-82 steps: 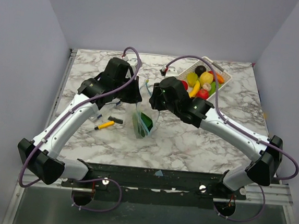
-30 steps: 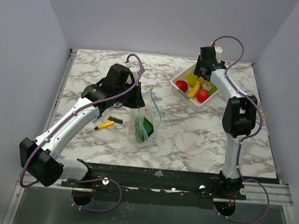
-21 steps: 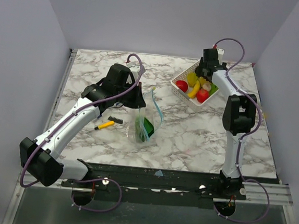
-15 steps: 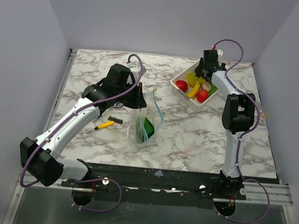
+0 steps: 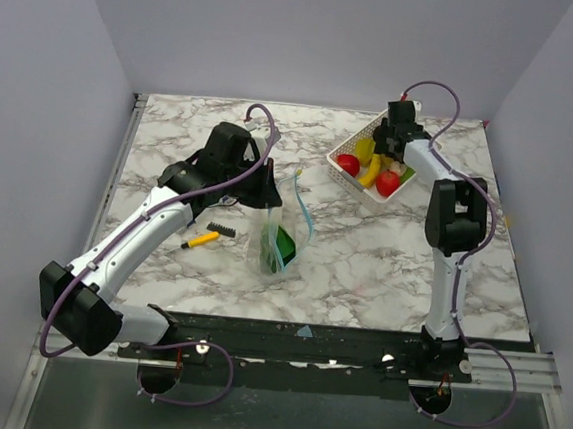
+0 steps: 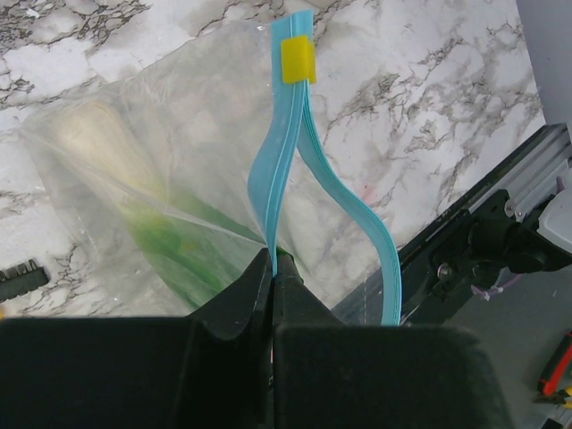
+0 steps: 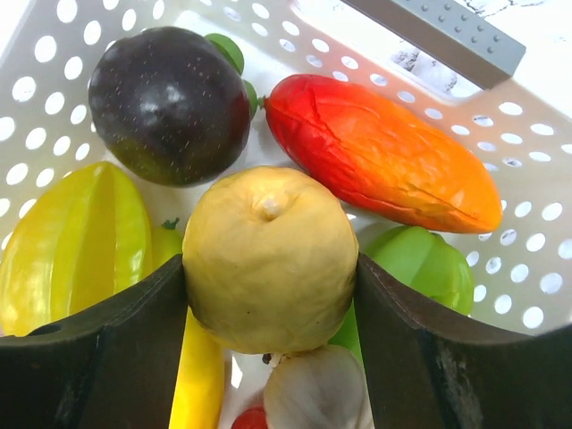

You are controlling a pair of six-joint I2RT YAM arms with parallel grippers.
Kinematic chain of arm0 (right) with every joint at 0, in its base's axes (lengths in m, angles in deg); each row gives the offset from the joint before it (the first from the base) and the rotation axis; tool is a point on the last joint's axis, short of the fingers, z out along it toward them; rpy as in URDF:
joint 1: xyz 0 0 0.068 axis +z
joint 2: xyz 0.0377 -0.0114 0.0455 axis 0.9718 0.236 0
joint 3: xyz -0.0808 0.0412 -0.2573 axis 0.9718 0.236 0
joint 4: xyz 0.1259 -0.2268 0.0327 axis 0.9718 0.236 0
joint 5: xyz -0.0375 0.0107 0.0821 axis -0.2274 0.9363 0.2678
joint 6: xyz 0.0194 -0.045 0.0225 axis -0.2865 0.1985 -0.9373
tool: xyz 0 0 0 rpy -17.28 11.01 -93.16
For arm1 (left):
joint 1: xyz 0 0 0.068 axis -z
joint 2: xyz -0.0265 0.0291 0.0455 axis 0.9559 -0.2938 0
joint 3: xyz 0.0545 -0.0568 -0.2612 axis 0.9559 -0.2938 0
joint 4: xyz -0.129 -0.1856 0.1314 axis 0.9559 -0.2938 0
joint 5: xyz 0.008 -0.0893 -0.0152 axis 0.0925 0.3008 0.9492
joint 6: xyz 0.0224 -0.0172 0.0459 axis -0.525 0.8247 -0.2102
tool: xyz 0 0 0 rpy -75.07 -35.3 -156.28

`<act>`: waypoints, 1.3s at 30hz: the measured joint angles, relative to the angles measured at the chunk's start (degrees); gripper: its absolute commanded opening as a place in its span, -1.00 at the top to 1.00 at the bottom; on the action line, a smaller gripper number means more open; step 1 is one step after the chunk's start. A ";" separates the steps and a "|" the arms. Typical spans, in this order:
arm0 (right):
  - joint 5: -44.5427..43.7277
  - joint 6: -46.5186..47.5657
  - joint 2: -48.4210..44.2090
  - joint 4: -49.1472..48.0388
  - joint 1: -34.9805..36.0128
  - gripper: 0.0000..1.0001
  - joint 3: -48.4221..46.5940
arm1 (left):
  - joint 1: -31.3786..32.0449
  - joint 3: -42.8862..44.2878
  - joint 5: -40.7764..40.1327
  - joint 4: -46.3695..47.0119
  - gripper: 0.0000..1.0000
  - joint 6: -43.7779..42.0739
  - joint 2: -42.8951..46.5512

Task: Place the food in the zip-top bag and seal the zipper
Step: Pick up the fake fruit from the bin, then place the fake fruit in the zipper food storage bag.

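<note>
The zip-top bag (image 5: 282,239) stands near the table's middle with a green piece of food (image 6: 174,246) inside. My left gripper (image 5: 267,195) is shut on the light blue zipper (image 6: 284,170) at one end, holding the mouth up and gaping; a yellow slider (image 6: 296,59) sits just beyond the fingers. My right gripper (image 5: 393,144) reaches down into the white basket (image 5: 346,145), and both fingers press the sides of a round yellow fruit (image 7: 268,255). Around it lie a dark purple fruit (image 7: 170,103), an orange-red one (image 7: 384,161), a starfruit (image 7: 76,241), a green pepper (image 7: 420,268) and a white garlic (image 7: 317,389).
A yellow-and-black pen-like tool (image 5: 201,238) and a small black piece (image 5: 222,230) lie left of the bag. Two red fruits (image 5: 349,164) and a banana (image 5: 373,172) fill the basket's near side. Grey walls stand on three sides, and a metal rail (image 5: 306,332) runs along the table's near edge.
The right gripper's jaws have opened wider and then closed onto the yellow fruit in the basket, and its wrist shifted slightly. The left arm and bag have stayed put.
</note>
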 measured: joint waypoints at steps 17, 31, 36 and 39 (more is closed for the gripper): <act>10.71 -3.52 -28.26 -2.93 0.00 0.26 22.51 | 0.00 0.00 1.01 0.74 1.00 0.37 -0.74; 39.36 -11.08 -59.49 -9.90 4.11 0.33 48.78 | 0.00 0.00 1.22 0.76 1.00 0.83 -1.64; 46.40 -13.05 -67.80 -15.74 13.09 0.32 52.68 | 0.00 0.00 1.22 0.79 1.00 0.83 -1.64; 49.37 -13.97 -70.40 -20.59 20.20 0.31 54.25 | 0.00 0.00 1.22 0.81 1.00 0.83 -1.64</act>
